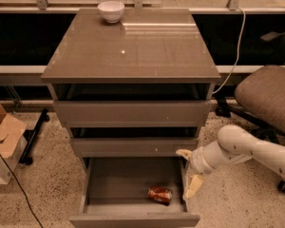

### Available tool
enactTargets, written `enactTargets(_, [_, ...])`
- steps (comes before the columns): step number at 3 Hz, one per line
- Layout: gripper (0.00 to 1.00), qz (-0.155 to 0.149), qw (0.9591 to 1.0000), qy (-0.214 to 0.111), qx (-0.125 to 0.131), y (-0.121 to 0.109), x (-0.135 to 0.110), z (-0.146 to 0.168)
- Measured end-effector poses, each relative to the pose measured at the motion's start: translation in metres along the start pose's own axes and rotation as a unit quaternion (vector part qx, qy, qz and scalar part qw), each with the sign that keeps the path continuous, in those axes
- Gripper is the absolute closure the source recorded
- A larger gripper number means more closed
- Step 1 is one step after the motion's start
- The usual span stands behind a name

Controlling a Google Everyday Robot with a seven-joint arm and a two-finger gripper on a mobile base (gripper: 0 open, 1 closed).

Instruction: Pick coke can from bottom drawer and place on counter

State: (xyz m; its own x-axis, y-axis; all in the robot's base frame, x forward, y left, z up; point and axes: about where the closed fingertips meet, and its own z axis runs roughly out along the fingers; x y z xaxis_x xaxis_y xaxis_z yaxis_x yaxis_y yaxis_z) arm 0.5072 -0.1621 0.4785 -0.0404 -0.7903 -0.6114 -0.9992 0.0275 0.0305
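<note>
- The coke can (160, 194) lies on its side on the floor of the bottom drawer (115, 185), in the front right part, near the drawer's right wall.
- The bottom drawer stands pulled well out from the cabinet; the two slimmer drawers (133, 114) sit above it.
- The tool (188, 170) hangs at the drawer's right wall, just to the right of the can and apart from it — its two pale fingers (193, 187) are spread wide, with nothing between them.
- The white arm (247, 151) reaches in from the right, low over the speckled floor.
- The bench (133, 56) — the glossy grey-brown cabinet top — carries a white bowl (110, 11) at its back edge, left of the middle.
- A padded office chair (268, 96) stands to the right, and a cardboard box (2, 137) to the left.
</note>
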Motion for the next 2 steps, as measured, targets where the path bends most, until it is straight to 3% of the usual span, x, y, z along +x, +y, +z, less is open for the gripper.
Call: enactTargets(2, [0.00,0.054,0.9964,-0.064,-0.008,-0.005,0.039,0.065])
